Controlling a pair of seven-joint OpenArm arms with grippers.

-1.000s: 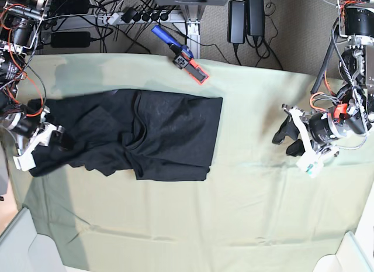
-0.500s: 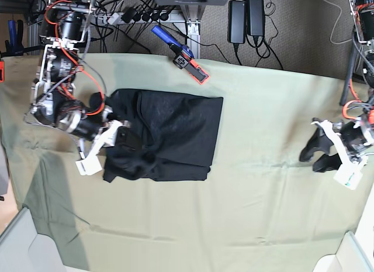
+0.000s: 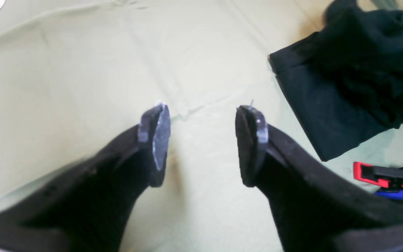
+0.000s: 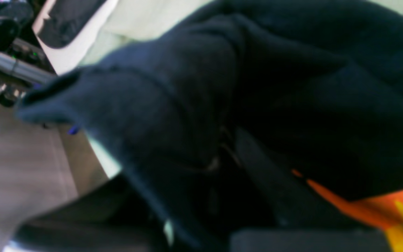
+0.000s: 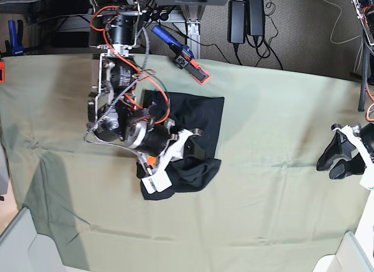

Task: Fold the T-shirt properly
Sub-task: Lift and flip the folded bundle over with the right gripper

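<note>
Cloth (image 5: 245,213), pale green, covers the whole table and serves as the reference for everything else. Nearest on it, at its right edge, the left gripper (image 5: 338,161) hangs with its jaws half open and nothing between them, well clear of the T-shirt (image 5: 198,117). That black shirt lies left of the cloth's centre, still being folded, bunched and uneven. The right gripper (image 5: 190,144) is over the shirt's lower part, pinched shut on a bunched fold of black fabric; a patch of orange-yellow print (image 4: 390,213) shows beneath. Beyond the cloth's far edge lies a red and blue clamp (image 5: 184,54). The fold looks well advanced, but the held layer is still crumpled and must be laid flat and squared.
</note>
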